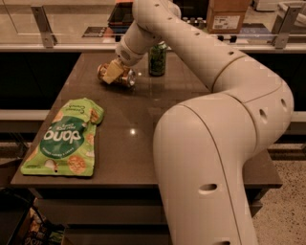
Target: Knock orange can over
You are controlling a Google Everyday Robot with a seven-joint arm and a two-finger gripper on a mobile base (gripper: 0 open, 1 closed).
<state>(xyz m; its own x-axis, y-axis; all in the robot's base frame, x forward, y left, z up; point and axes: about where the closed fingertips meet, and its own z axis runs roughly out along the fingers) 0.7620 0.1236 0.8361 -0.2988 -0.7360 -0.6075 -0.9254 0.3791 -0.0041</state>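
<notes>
The orange can lies on its side on the dark table, near the far left part, with its silver end pointing right. My gripper is right on top of the can and touches it; its pale tip covers the can's middle. The arm reaches in from the lower right and hides much of the table's right side.
A green can stands upright just right of the orange can, behind the arm's wrist. A green snack bag lies flat at the front left. A cardboard box and a metal rail stand beyond the table's far edge.
</notes>
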